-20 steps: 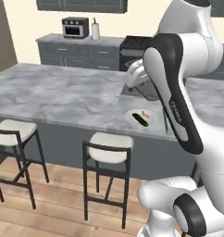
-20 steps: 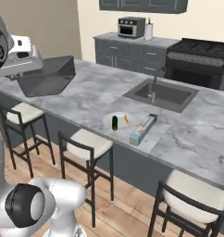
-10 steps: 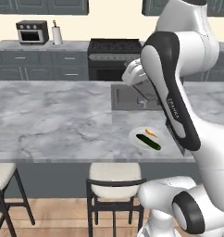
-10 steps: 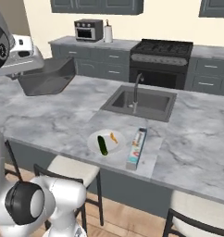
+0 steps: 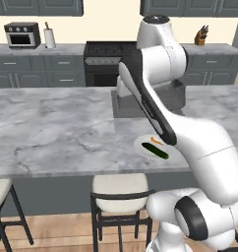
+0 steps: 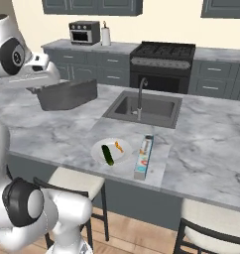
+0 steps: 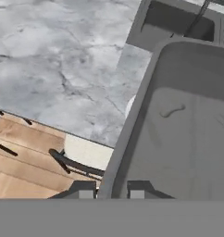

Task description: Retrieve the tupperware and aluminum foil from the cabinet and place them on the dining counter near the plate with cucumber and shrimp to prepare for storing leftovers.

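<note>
End effector (image 7: 111, 193): the two small dark fingertips (image 7: 85, 193) were drawn close together, pinched on the near rim of the dark grey boxy plastic tupperware tub (image 7: 178, 125), one tip outside the wall, one inside. Tub held clear of the grey-white marble surface (image 6: 47, 134), hanging above it, mouth facing the hand camera. Inside of the tub bare, only a faint squiggle mark on its floor.

In the right base view the same tub (image 6: 67, 94) hung below the white hand, above the surface.

Below and beyond the end effector, on the surface: a round white plate (image 6: 111, 151) near the front edge, carrying a small elongated dark green cucumber piece (image 6: 108, 154) and a small orange shrimp (image 6: 119, 147), the two lying side by side, apart. Just beside the plate, on the side away from the end effector, the long slim light-grey aluminum foil carton (image 6: 144, 157) lay flat, running front to back. In the left base view the plate (image 5: 143, 145) showed partly behind the arm.

Farther back from the plate, a recessed grey sink (image 6: 143, 109) with a dark faucet (image 6: 140, 96).

Open room: bare marble stretched between the held tub and the plate, and wide beneath the tub. Front edge of the surface ran just past the plate; white-cushioned black stools (image 6: 75, 182) stood below it on a wooden floor (image 7: 26, 162).
</note>
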